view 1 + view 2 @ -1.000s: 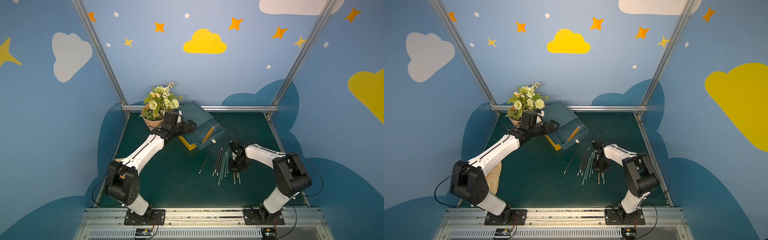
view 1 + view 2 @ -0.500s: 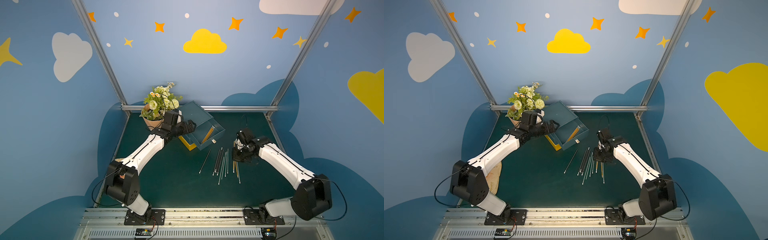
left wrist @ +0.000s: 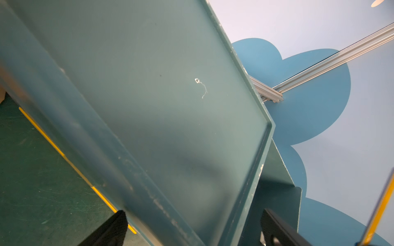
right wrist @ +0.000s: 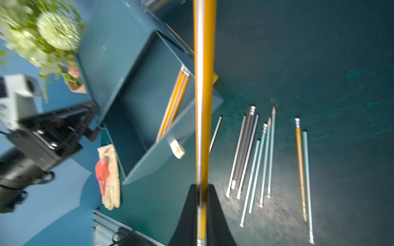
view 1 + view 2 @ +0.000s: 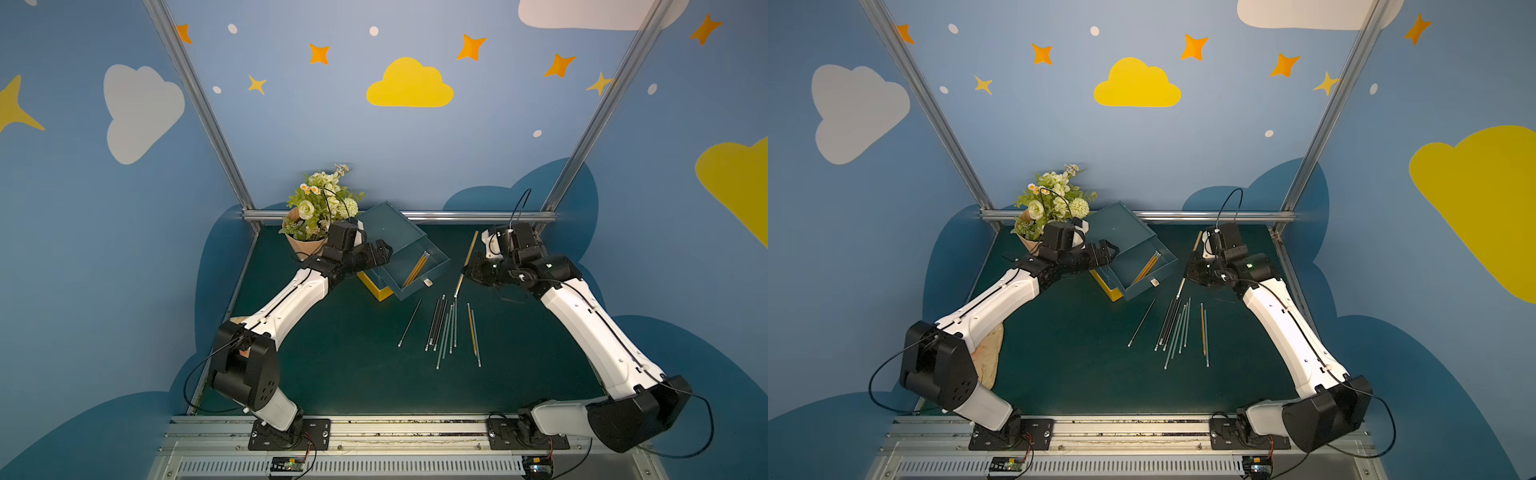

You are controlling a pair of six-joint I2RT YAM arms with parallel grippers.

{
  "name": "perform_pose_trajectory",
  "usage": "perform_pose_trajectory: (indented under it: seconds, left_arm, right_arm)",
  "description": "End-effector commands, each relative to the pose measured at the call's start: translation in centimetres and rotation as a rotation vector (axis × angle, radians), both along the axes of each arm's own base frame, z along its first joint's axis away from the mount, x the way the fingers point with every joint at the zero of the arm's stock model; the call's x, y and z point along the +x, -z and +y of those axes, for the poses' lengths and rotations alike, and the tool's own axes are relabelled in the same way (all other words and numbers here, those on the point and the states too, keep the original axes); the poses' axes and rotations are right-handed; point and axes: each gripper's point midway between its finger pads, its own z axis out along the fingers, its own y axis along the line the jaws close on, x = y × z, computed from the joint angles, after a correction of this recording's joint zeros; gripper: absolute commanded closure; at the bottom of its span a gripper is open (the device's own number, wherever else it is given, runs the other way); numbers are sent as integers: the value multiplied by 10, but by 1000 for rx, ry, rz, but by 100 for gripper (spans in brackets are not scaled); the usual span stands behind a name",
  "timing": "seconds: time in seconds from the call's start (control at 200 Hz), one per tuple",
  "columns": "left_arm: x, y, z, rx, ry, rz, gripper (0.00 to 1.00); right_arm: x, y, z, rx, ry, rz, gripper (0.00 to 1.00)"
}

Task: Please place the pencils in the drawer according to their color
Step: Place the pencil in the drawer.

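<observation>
My right gripper point(image 5: 467, 272) point(image 4: 201, 191) is shut on a yellow pencil point(image 5: 470, 249) point(image 5: 1196, 243) point(image 4: 203, 85), held in the air just right of the open teal drawer point(image 5: 440, 262). Yellow pencils point(image 5: 415, 268) point(image 4: 174, 102) lie inside that drawer. On the green mat lie the other pencils: a lone black one point(image 5: 410, 322), a black bundle point(image 5: 436, 320), grey-green ones point(image 5: 451, 328), and a yellow one point(image 5: 471, 328) beside a grey-green one. My left gripper point(image 5: 376, 253) point(image 3: 191, 230) is open, its fingers point(image 3: 115, 225) straddling the drawer cabinet's point(image 3: 149, 95) corner.
A flower pot point(image 5: 318, 212) stands behind my left wrist. A beige glove point(image 5: 988, 357) with a red piece point(image 4: 102, 170) lies at the mat's left edge. An aluminium rail point(image 5: 478, 216) runs along the back. A yellow base point(image 5: 376, 289) shows under the cabinet.
My right arm has risen from the pencils on the mat and swung back toward the drawer, carrying a yellow pencil. The left arm has not moved.
</observation>
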Motion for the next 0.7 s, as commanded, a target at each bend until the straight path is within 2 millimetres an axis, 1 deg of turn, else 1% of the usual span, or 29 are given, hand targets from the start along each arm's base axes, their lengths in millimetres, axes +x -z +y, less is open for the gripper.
perform_pose_trajectory:
  seconds: [0.0,0.09,0.13,0.14,0.165,0.34,0.41,0.516,0.696]
  left_arm:
    - [3,3,-4,-3,10,2,0]
    - [3,3,-4,1,9,2,0]
    - [3,4,-4,3,9,4,0]
    - [3,5,-4,4,9,5,0]
    - [3,4,-3,2,8,4,0]
    - [4,5,-5,-1,11,4,0]
    - [4,4,-5,-2,11,5,0]
    - [4,3,-5,-2,12,2,0]
    - [3,1,-5,-2,13,-5,0]
  right_arm:
    - [27,-16,29,102,12,-32,100]
    - [43,-20,47,122,8,-48,100]
    - [49,-20,54,122,5,-55,100]
    - [51,-18,55,118,7,-52,100]
    - [55,-20,59,124,8,-56,100]
    - [73,-10,86,133,-7,-42,100]
    - [75,-6,96,133,-16,-35,100]
    - [75,5,108,127,-30,-11,100]
    - [62,25,123,118,-54,48,100]
